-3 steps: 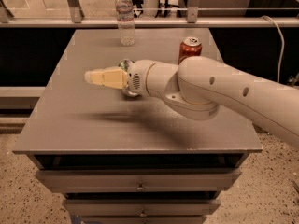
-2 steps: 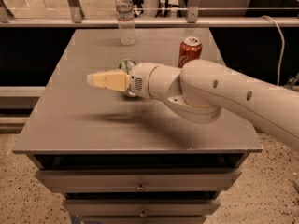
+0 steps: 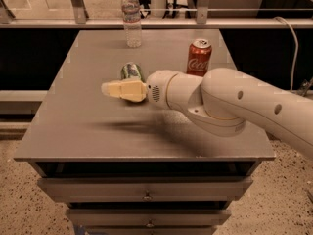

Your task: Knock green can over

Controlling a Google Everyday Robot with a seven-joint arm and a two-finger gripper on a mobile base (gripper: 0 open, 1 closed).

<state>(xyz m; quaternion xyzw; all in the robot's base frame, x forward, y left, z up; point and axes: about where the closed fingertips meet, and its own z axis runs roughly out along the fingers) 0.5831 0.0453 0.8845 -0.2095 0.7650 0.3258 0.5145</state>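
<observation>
The green can (image 3: 131, 71), mottled green and white, sits on the grey table (image 3: 73, 126) left of centre. Its lower part is hidden behind my gripper, so I cannot tell whether it stands or lies. My gripper (image 3: 106, 88) points left, just in front of the can and hovering over the table. Its cream fingers (image 3: 122, 89) are wide open and hold nothing. The white arm reaches in from the right.
A red Coca-Cola can (image 3: 198, 57) stands upright to the right of the green can, close behind my wrist. A clear water bottle (image 3: 131, 18) stands at the table's far edge. Drawers sit below the tabletop, and a rail runs behind it.
My gripper has shifted a little to the right, and more of the green can shows behind it. The red can and the bottle have not moved.
</observation>
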